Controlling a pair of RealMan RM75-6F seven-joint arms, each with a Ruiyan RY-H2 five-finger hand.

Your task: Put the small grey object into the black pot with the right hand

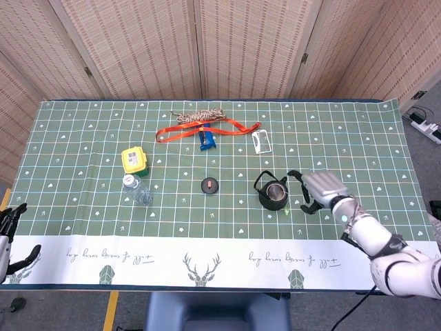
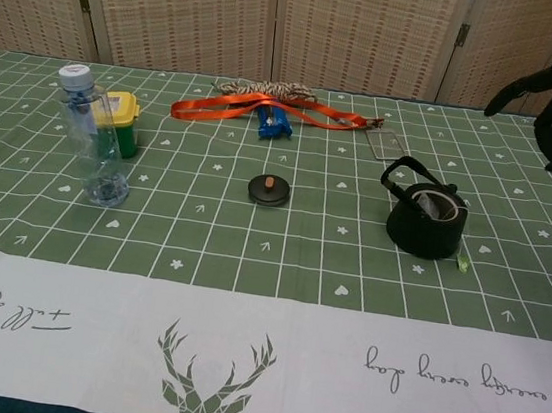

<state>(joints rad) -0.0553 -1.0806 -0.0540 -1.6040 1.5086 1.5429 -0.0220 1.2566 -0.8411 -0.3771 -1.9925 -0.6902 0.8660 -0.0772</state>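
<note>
Green gridded tablecloth (image 1: 83, 131) with a white deer-print front band, woven screens (image 1: 241, 41) behind. Black pot (image 1: 273, 195) right of centre, something pale inside — small grey object itself not made out. Right hand (image 1: 318, 189) raised at pot's 3 o'clock, apart from it, fingers spread, holding nothing. Left hand (image 1: 9, 224) off the left edge, fingers apart. Pot lid (image 1: 209, 185) at pot's 9 o'clock — bare cloth between.
</note>
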